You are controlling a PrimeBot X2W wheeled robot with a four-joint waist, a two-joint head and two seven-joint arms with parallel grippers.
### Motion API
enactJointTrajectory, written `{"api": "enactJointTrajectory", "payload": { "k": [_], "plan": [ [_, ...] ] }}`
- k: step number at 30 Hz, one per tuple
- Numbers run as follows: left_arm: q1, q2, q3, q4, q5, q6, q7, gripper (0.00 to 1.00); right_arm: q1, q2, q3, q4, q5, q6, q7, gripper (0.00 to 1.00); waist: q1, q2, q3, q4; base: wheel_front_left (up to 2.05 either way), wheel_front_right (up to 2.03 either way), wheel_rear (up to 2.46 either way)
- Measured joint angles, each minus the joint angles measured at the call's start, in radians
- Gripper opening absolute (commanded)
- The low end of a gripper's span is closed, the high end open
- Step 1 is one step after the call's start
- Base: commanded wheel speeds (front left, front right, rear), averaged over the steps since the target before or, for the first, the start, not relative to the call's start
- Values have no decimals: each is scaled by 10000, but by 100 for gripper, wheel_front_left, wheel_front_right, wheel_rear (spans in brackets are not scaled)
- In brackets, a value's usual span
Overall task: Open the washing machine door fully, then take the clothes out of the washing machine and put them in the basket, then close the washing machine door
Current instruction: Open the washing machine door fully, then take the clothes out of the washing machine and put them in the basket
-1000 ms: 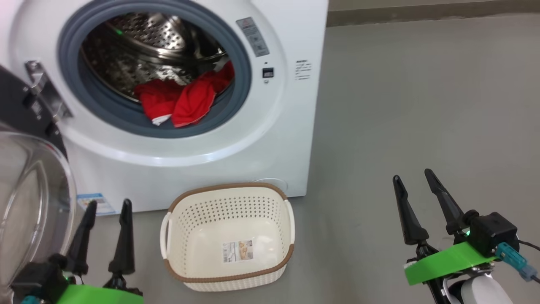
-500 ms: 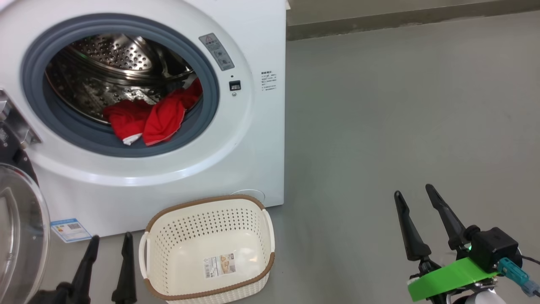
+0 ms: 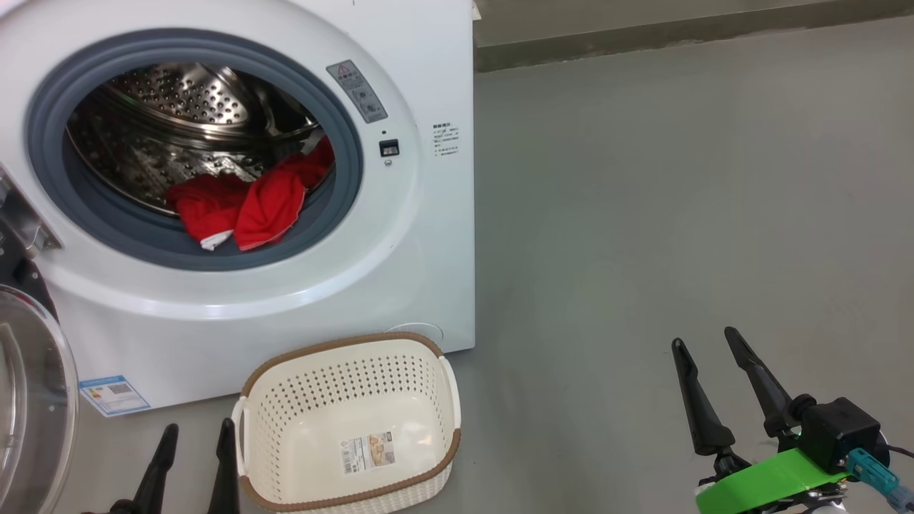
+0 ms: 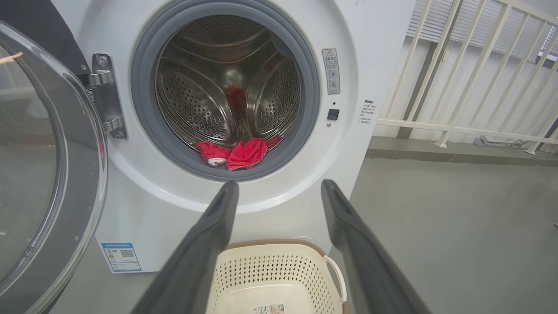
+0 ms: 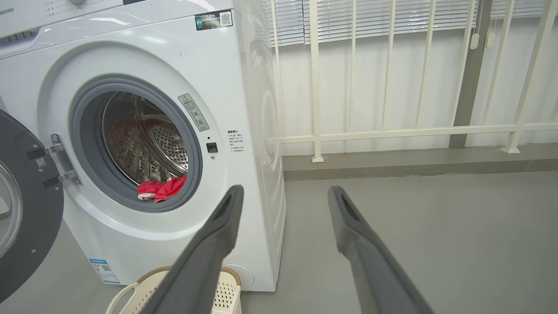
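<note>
The white washing machine [image 3: 428, 235] stands at the left with its door [image 3: 32, 400] swung wide open on the left hinge; the door's [image 4: 39, 165] glass bowl bulges toward me. Red clothes [image 3: 243, 200] with a bit of white trim lie at the drum's front lip, the clothes [image 4: 237, 153] [image 5: 160, 190] resting on the grey ring. The cream basket [image 3: 428, 464] sits on the floor before the machine with nothing in it. My left gripper [image 3: 196, 432] is open, low beside the basket's left rim. My right gripper [image 3: 707, 343] is open over bare floor, far right of the machine.
Grey floor [image 3: 643, 214] stretches to the right of the machine. A white railing [image 5: 392, 131] and a low kerb [image 5: 414, 161] run along the back wall behind it. A blue label [image 3: 114, 395] is stuck on the machine's lower left front.
The head camera has swung right and slightly up, so the machine and basket sit further left. Both grippers show lower in the picture and stay open.
</note>
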State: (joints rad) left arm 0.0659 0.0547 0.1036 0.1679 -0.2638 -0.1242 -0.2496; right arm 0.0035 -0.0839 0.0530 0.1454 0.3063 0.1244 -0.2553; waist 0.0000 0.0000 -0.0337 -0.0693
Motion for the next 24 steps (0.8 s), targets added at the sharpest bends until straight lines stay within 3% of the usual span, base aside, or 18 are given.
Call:
{"api": "enactJointTrajectory", "payload": {
  "k": [24],
  "plan": [
    [1,-82,291,-284,-6,-8,0,100,0,-56,77,8,17,0,0,100,0,0,32,87,0,0,0]
  ]
}}
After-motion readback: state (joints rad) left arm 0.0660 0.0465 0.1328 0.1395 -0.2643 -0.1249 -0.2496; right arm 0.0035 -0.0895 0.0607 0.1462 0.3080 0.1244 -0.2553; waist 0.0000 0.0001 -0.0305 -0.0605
